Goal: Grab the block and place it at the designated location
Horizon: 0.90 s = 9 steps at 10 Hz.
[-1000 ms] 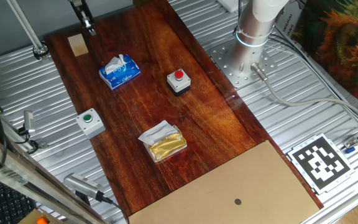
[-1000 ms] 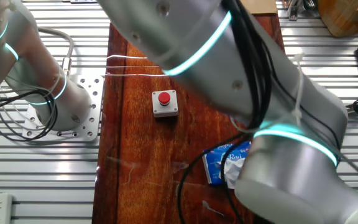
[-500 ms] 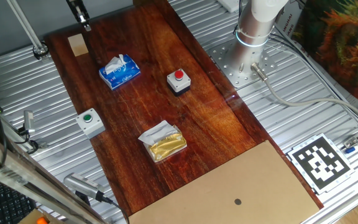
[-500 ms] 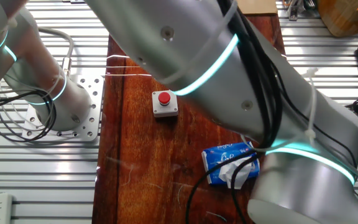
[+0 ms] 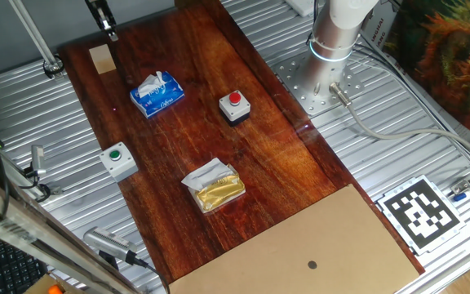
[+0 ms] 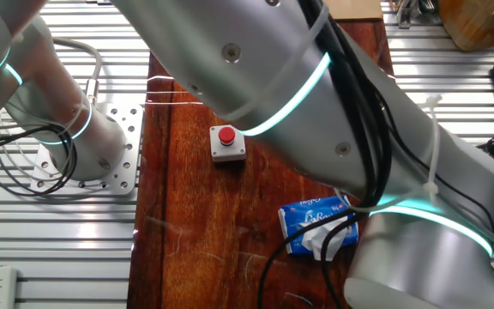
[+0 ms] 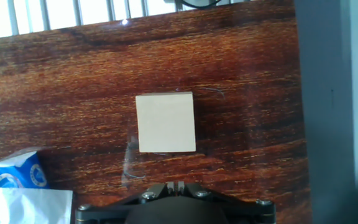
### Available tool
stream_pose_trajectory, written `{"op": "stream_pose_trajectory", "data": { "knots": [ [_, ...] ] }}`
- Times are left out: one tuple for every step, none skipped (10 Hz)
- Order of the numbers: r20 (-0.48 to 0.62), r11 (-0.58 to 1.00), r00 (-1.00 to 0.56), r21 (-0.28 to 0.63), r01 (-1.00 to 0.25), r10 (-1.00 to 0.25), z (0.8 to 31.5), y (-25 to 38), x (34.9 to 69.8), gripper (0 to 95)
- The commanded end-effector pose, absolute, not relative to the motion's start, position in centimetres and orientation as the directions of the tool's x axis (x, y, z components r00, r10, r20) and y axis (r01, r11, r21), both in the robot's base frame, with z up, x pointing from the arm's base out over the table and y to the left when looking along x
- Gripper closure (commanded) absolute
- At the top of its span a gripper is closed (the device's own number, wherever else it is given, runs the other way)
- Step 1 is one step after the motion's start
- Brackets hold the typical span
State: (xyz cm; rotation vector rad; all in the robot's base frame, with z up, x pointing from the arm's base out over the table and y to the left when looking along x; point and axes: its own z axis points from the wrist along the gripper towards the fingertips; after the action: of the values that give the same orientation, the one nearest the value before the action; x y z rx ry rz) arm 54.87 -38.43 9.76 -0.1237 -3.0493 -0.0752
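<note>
The block [image 5: 100,59] is a small light-tan wooden cube at the far left corner of the dark red-brown board [image 5: 276,155]. In the hand view the block [image 7: 165,122] lies flat just ahead of the fingers, and nothing touches it. My gripper [image 5: 111,33] hangs just above and behind the block, with its fingers together and nothing between them; it shows at the bottom of the hand view [image 7: 176,185]. The designated location is the tan cardboard sheet [image 5: 300,245] with a dark dot [image 5: 312,264] at the near end. In the other fixed view the arm hides the block.
A blue tissue pack [image 5: 157,92] lies near the block and shows in the hand view [image 7: 17,190]. A red-button box [image 5: 234,106], a green-button box [image 5: 117,159] and a gold packet [image 5: 213,186] stand on the board. The arm's base [image 5: 333,37] is at the back right.
My gripper has shifted slightly to the left over the block. In the other fixed view the arm has moved and uncovered more of the tissue pack.
</note>
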Motion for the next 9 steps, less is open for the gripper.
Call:
{"op": "stream_pose_trajectory", "data": {
  "knots": [
    [0.087, 0.996, -0.993, 0.053, 0.078, 0.073, 9.7, -38.4, 54.9, 0.0],
    [0.086, 0.995, -0.994, 0.054, 0.078, 0.073, 9.6, -38.4, 54.9, 0.0],
    [0.086, 0.995, -0.994, 0.055, 0.077, 0.072, 9.5, -38.5, 54.9, 0.0],
    [0.085, 0.996, -0.994, 0.055, 0.076, 0.071, 9.4, -38.5, 55.0, 0.0],
    [0.082, 0.996, -0.994, 0.055, 0.074, 0.069, 9.1, -38.7, 55.3, 0.0],
    [0.08, 0.996, -0.994, 0.056, 0.073, 0.069, 9.0, -38.8, 55.8, 0.0],
    [0.08, 0.996, -0.994, 0.056, 0.073, 0.068, 9.0, -38.9, 56.3, 0.0],
    [0.079, 0.996, -0.995, 0.057, 0.071, 0.066, 9.1, -39.1, 56.9, 0.0],
    [0.078, 0.996, -0.995, 0.057, 0.071, 0.066, 9.0, -39.1, 57.2, 0.0]
  ]
}}
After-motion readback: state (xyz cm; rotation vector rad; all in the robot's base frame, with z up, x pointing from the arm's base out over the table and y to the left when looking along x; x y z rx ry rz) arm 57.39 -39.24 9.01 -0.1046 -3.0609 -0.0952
